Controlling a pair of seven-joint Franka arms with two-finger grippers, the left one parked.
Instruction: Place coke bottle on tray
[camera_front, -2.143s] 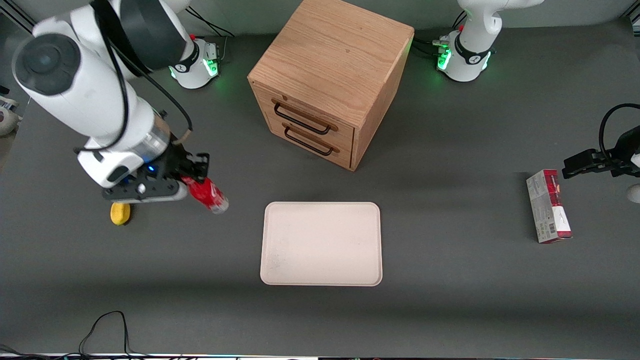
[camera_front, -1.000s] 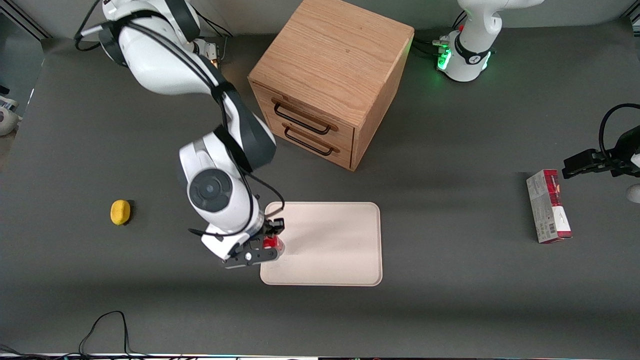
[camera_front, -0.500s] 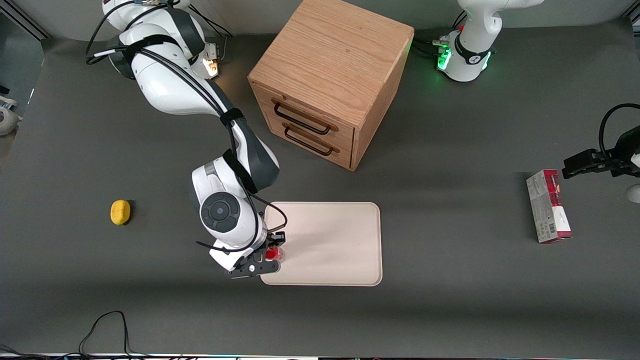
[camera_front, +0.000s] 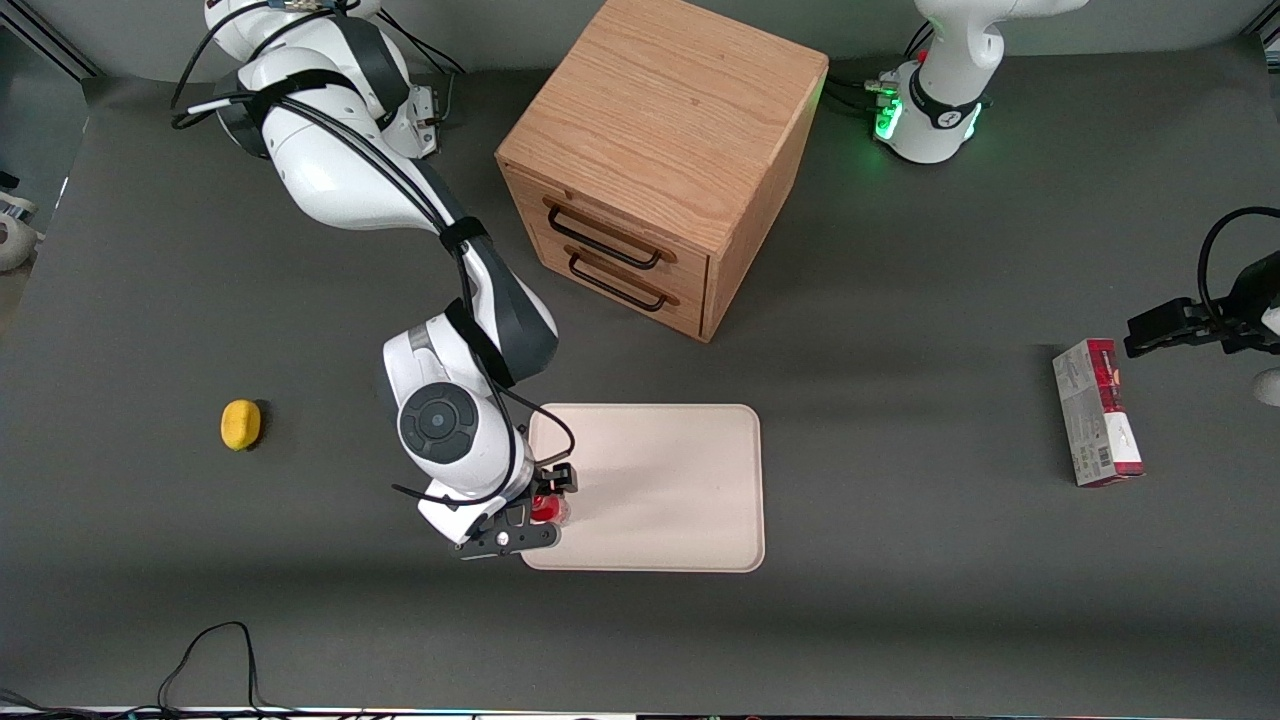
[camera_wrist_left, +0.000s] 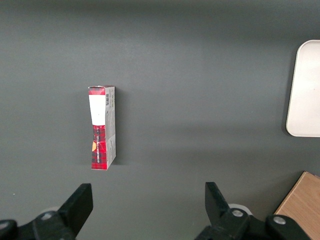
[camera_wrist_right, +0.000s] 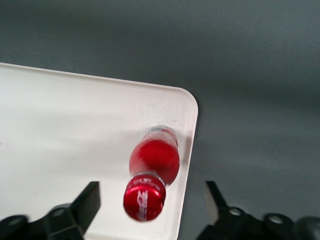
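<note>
The coke bottle (camera_front: 545, 509), small with a red cap and red body, stands upright on the cream tray (camera_front: 660, 490), close to the tray's corner that is nearer the front camera and toward the working arm's end. My right gripper (camera_front: 548, 500) hovers around it, open, with a finger well clear on each side. In the right wrist view the bottle (camera_wrist_right: 152, 165) stands just inside the tray's rounded corner (camera_wrist_right: 75, 125), its cap between the spread fingers of the gripper (camera_wrist_right: 151, 196). No finger touches it.
A wooden two-drawer cabinet (camera_front: 660, 150) stands farther from the front camera than the tray. A yellow lemon-like object (camera_front: 240, 424) lies toward the working arm's end. A red-and-grey carton (camera_front: 1095, 412) lies toward the parked arm's end (camera_wrist_left: 102, 127).
The arm carried the bottle from beside the yellow object to the tray's corner and lowered it. The fingers now stand apart from the bottle, which rests on the tray.
</note>
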